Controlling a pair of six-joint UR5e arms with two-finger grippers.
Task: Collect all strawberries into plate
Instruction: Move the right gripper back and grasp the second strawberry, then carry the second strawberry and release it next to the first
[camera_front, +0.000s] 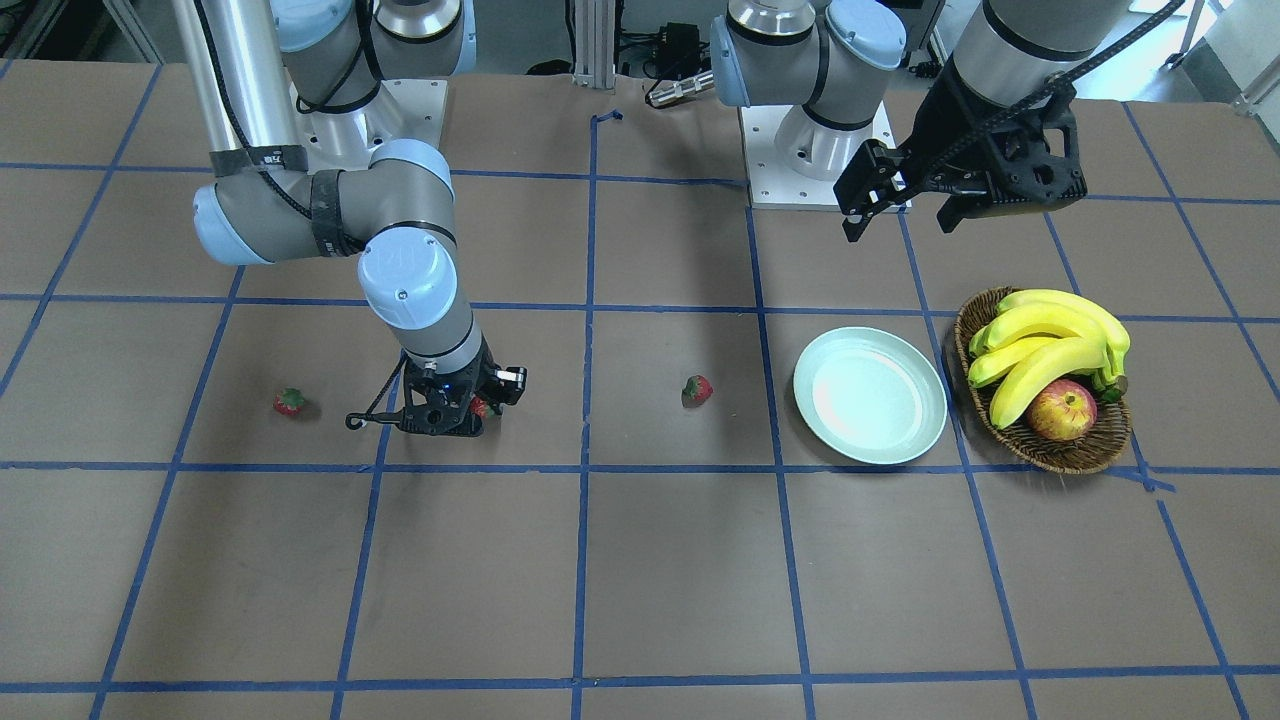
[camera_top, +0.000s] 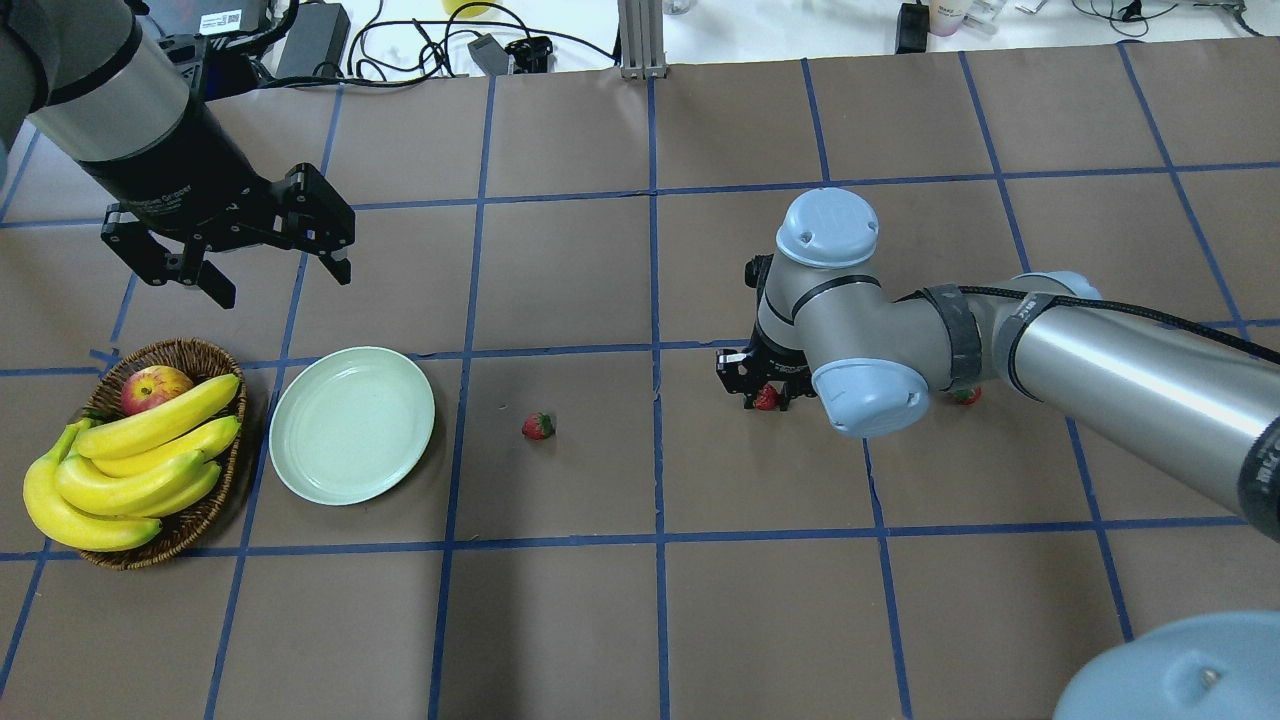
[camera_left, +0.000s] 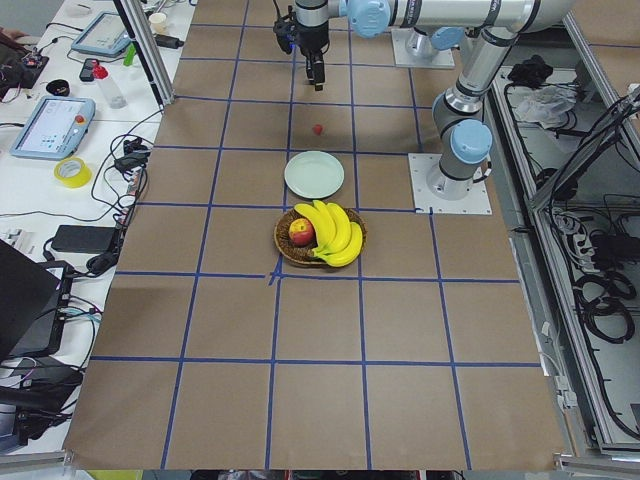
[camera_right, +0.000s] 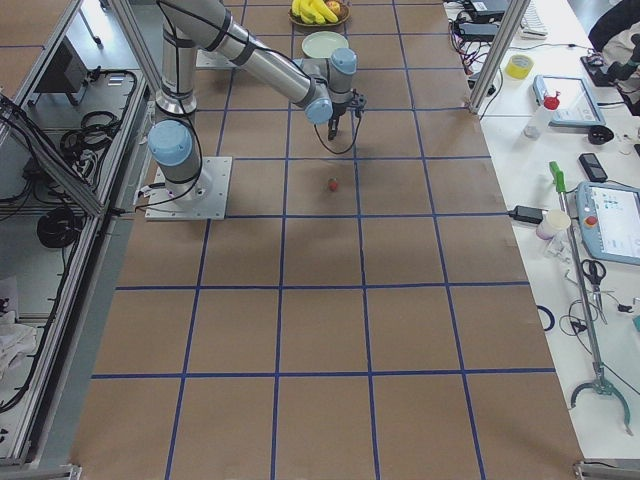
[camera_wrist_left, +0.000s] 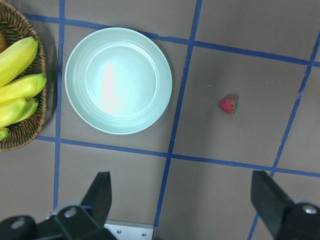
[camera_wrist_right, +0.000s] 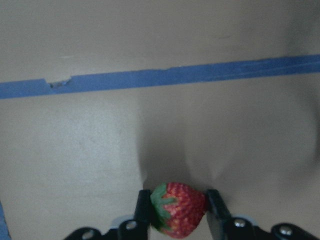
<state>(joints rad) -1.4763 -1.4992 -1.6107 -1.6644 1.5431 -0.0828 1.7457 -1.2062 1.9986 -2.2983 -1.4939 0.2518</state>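
No readable brand: the white lettering on the left arm's black wrist is too small for me to make out.

My right gripper (camera_wrist_right: 179, 220) is closing on one strawberry (camera_wrist_right: 179, 209), fingers (camera_wrist_right: 144, 212) at both its sides, low at the table (camera_front: 640, 580). The left gripper (camera_top: 282, 283) hangs wide open, holding nothing, above the table behind the plate (camera_top: 352, 424).

The second strawberry (camera_top: 538, 426) lies on the table between the plate and my right gripper; the third strawberry (camera_front: 289, 402) lies beyond it, well apart. The plate holds no berries.

Just beside the plate is a wicker basket (camera_front: 1060, 455) with bananas (camera_front: 1045, 345) and an apple (camera_front: 1061, 410). The table is brown with a blue tape grid. The side benches hold cables, tablets and a tape roll.
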